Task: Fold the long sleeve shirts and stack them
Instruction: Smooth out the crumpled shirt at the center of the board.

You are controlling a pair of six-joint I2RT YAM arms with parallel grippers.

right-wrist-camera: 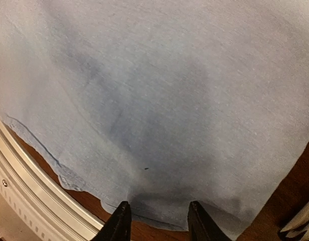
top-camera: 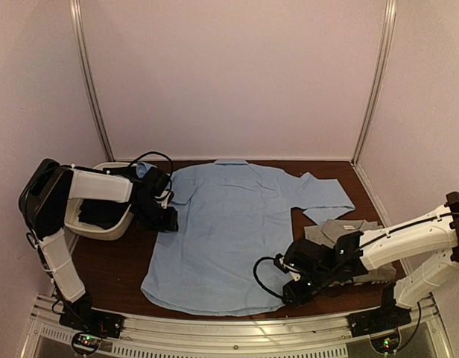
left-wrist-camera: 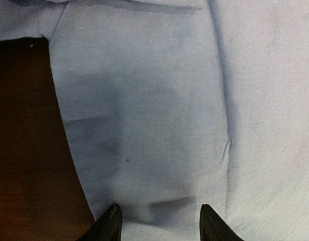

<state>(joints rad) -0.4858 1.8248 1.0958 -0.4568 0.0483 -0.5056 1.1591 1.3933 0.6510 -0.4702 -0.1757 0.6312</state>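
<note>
Found the light blue shirt [top-camera: 229,231] spread flat across the middle of the dark wooden table [top-camera: 110,261], collar toward the far wall, hem near the front rail [right-wrist-camera: 24,170], a plain smooth panel facing up with faint creases. Saw one sleeve reaching out to the right, lying on the table. Found the grey shirt [top-camera: 337,230] folded small just right of the blue one, beside that sleeve, largely covered by the right arm.

Could not make out the blue shirt's left sleeve behind the left arm, nor the dark contents of the white bin [top-camera: 114,227] at the table's left edge. Could not tell buttons or cuffs on any shirt.

Caught the left gripper [left-wrist-camera: 160,213] with jaws parted, low over the blue shirt's left side edge, clamped on nothing. Caught the right gripper [right-wrist-camera: 157,211] likewise parted, somewhat narrower, at the hem's right corner, cloth under the tips but none seen pinched.

Counted at least three shirts, two arms, one bin.
</note>
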